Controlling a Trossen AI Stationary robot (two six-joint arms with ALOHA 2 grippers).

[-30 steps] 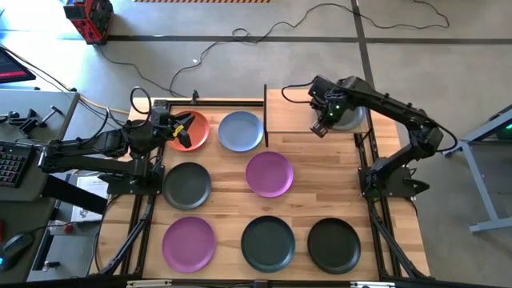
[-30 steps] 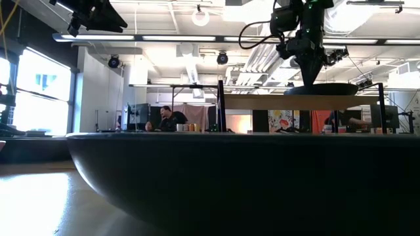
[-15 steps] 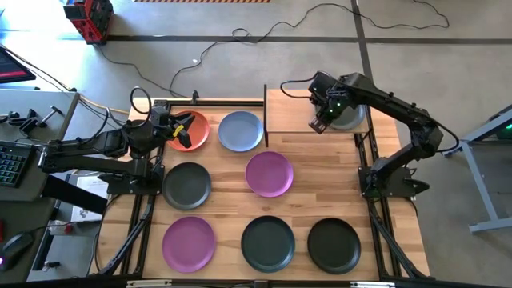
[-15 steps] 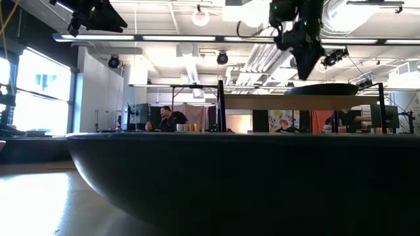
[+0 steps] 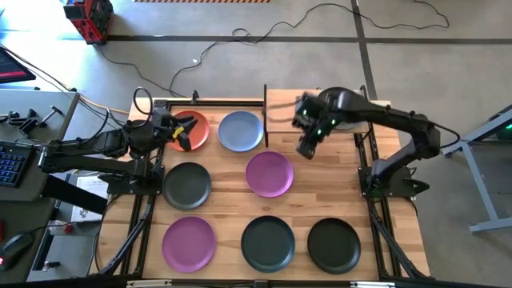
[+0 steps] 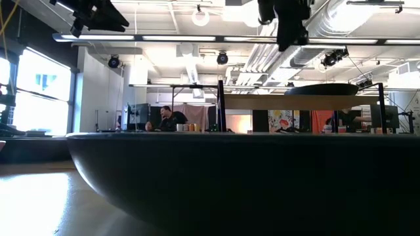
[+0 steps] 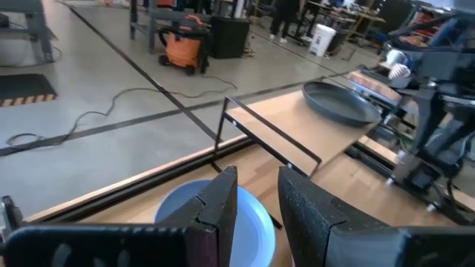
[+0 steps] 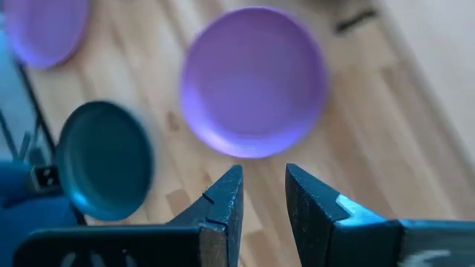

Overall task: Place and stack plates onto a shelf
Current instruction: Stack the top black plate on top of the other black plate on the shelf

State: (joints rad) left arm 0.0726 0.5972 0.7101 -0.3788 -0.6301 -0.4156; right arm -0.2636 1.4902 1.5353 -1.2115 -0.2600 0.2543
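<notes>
the right gripper [image 5: 307, 144] has left the shelf [image 5: 284, 112] and now hangs over the table just off the shelf's front edge, fingers [image 8: 223, 204] a narrow gap apart and holding nothing; its wrist view looks straight down on the middle purple plate [image 5: 269, 174]. a second ago it stood over the grey plate [image 5: 350, 116] at the shelf's right end; half a second ago it had lifted clear, and now it is swinging left and forward towards the table's centre. that grey plate lies flat on the shelf board, also seen in the left wrist view, with no other plate on it, so one of eight looks placed. the other seven are on the table: orange [image 5: 192, 132] and pale blue [image 5: 240, 130] along the far edge left of the shelf, a grey plate [image 5: 186, 185] beside the middle purple, and a second purple [image 5: 189, 243] with two more grey [image 5: 268, 242] [image 5: 333, 245] along the near edge. my reading is that the release is done and the purple plate under the gripper is the likely next pick. the left gripper [image 5: 181, 132] has not moved; it waits over the orange plate at the far left corner, fingers a narrow gap apart and empty.
</notes>
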